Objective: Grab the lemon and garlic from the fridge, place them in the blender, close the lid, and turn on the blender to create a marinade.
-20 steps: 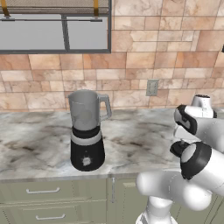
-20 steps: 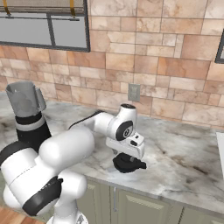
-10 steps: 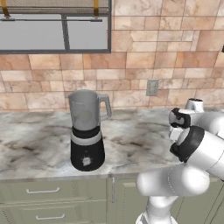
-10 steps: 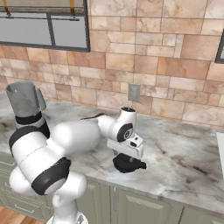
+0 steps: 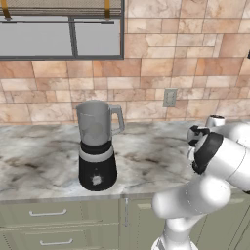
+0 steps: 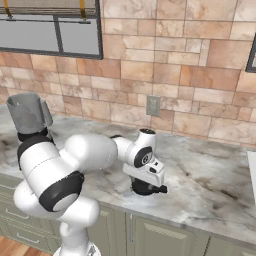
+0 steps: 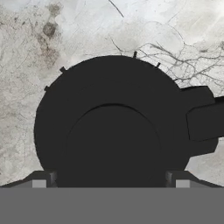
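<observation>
One arm bent low over counter [image 6: 210,175]; tool [image 7: 112,177] spread wide astride lid [image 7: 109,127].

Marble counter [image 5: 44,161] — wall outlet [image 5: 169,97]

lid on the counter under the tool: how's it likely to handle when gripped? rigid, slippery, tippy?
The lid looks like a solid black disc, so probably stiff and light. It lies flat on the marble counter, so it seems unlikely to roll or tip. The tool straddles it with jaws wide; the smooth rounded edge might slip if gripped off-centre.
</observation>
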Robot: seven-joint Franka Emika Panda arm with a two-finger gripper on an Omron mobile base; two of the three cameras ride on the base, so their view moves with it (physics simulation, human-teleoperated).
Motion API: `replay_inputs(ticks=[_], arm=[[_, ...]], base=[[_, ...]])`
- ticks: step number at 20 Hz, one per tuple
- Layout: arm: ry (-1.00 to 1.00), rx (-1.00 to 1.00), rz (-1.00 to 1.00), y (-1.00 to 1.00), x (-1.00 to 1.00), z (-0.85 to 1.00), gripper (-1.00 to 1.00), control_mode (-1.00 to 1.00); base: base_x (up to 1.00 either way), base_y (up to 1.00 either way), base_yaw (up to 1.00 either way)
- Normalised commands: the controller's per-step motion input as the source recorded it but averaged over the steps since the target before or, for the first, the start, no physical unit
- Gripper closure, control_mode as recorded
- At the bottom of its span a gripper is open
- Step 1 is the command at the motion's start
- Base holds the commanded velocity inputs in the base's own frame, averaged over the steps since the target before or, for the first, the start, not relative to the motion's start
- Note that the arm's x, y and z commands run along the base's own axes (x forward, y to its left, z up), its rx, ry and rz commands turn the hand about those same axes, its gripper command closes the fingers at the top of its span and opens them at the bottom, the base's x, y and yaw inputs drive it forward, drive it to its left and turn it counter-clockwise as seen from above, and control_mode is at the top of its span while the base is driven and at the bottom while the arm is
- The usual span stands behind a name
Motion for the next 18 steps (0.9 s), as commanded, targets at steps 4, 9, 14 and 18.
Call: replay_inputs(ticks=[4, 9, 14, 18], arm=[[-0.01, 0.0, 0.0, 0.0, 0.1, 0.0, -1.0, -1.0], [0.0, 0.0, 0.0, 0.0, 0.1, 0.0, -1.0, -1.0], [0.0, 0.0, 0.0, 0.0, 0.11, -0.02, -1.0, -1.0], [0.0, 0.0, 0.0, 0.0, 0.01, -0.17, -1.0, -1.0]], base=[[0.0, 0.0, 0.0], [0.0, 0.0, 0.0], [0.0, 0.0, 0.0], [0.0, 0.0, 0.0]])
